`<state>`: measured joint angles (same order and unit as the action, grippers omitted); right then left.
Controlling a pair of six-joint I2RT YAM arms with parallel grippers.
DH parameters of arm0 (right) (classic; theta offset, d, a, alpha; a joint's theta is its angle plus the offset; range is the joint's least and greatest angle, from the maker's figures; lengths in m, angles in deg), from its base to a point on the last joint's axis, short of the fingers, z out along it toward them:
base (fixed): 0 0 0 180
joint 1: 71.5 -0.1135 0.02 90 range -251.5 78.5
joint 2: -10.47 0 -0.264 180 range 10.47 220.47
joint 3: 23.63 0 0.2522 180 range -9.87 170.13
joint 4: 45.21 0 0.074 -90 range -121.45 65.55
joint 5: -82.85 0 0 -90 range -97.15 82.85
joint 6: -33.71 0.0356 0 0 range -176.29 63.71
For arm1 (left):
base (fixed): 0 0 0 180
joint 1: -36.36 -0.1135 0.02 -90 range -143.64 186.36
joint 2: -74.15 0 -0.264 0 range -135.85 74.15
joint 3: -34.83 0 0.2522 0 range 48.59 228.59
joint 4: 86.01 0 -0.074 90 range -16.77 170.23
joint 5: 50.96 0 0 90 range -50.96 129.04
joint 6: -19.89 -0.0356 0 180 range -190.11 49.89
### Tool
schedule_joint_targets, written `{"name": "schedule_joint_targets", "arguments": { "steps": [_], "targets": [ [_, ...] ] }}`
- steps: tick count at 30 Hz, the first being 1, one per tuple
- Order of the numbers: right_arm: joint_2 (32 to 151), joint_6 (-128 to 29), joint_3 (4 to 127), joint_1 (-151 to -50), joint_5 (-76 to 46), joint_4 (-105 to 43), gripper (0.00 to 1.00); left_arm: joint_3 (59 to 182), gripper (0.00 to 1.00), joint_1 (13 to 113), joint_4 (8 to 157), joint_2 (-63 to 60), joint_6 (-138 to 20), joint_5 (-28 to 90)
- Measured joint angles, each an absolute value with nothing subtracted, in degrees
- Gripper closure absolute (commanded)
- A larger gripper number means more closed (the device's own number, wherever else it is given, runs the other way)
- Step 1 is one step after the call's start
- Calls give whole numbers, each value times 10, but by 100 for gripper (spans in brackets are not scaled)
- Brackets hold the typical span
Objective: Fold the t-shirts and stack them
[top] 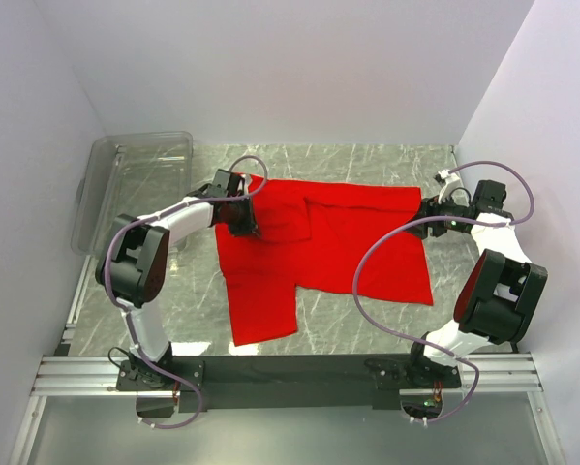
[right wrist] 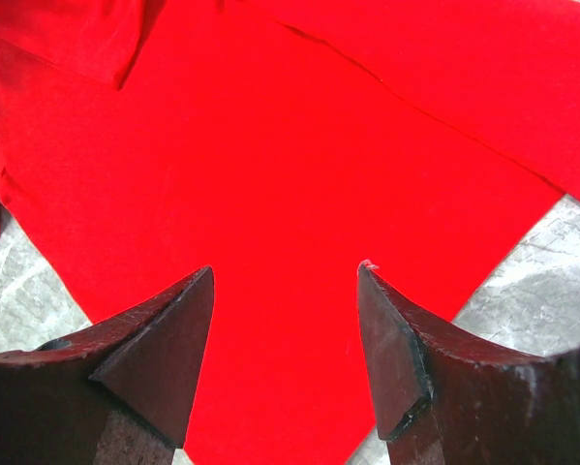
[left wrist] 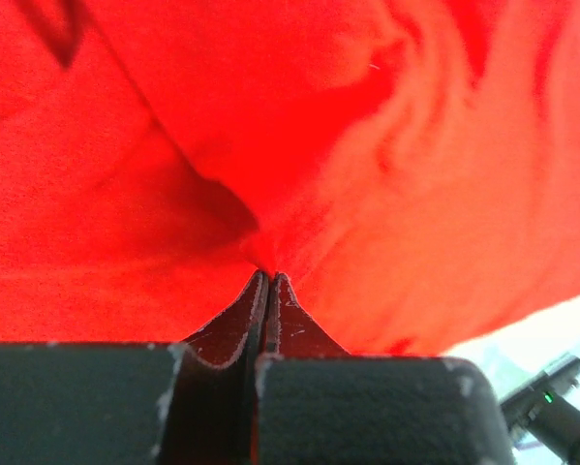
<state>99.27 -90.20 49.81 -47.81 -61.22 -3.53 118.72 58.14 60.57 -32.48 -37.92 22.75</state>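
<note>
Red t-shirt (top: 328, 254): lying spread at the centre of the marble-patterned table (top: 386, 160), with its upper part doubled over in a fold and a flap reaching toward the arm bases.
Left gripper (top: 243, 225): jaws pressing together, pinching a bunched ridge of fabric at the shirt's left side.
Right gripper (right wrist: 288, 271): fingers standing apart at the shirt's right edge, gripping nothing.
Clear plastic bin (top: 88, 203): sitting at the table's far left corner, apart from the shirt.

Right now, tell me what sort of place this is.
Probably a robotics lab test cell: plain white walls box in a marble-patterned tabletop, the left arm and right arm are bolted to a metal rail, and a red t-shirt lies near a clear plastic bin.
</note>
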Motion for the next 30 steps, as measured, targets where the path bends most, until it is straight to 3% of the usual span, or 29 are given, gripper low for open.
{"name": "schedule_joint_targets", "arguments": {
  "steps": [30],
  "targets": [
    [993, -902, 496, -478, -612, -36, 33, 1143, 99, 557, 623, -303, -328, 57]
  ]
}}
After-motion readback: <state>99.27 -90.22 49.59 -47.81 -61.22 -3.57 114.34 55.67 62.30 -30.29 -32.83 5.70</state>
